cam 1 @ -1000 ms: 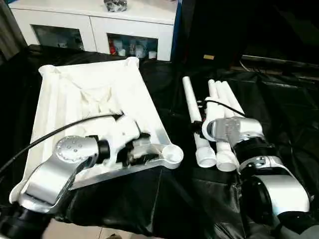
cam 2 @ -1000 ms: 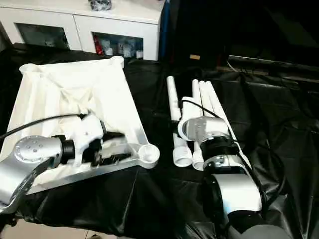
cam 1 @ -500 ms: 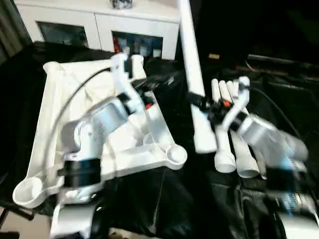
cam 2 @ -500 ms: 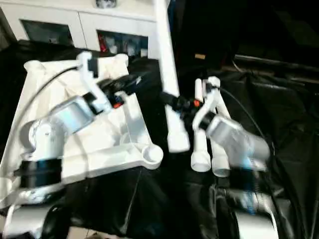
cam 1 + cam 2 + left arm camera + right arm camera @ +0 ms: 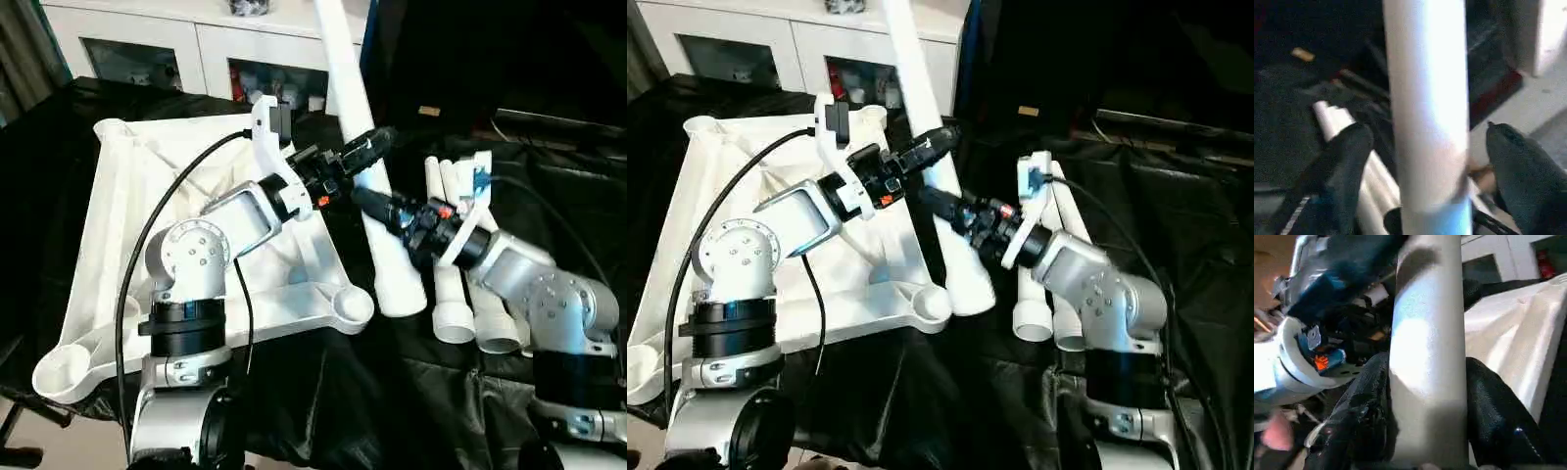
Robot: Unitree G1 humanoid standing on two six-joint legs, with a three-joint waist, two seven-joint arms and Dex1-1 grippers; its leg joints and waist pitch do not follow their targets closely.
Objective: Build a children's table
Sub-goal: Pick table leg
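While one leg [image 5: 377, 220] stands tilted up between our two grippers, the head view shows the right gripper [image 5: 377, 208] clamped on its lower part and the left gripper [image 5: 364, 152] reaching across to it just above. The leg's wide end hangs just below the right gripper, above the black cloth [image 5: 411, 392] and just beside the tabletop's [image 5: 127, 225] near corner socket [image 5: 351, 306]. Three more legs [image 5: 460, 304] lie on the cloth beneath the right forearm.

In the left wrist view, the leg [image 5: 1426, 107] runs between our fingers [image 5: 1349, 161], which stand wide apart with gaps on both sides, though the blur makes contact hard to rule out.

In the right wrist view, both fingers [image 5: 1369, 406] press against the leg [image 5: 1427, 377], holding it firmly; the tabletop [image 5: 1518, 333] lies just beyond.

To do this step well, we judge we should close the left gripper before trusting it with weight, then swing the wide end over the socket, bring the leg upright, and push straight down rather than at a slant.
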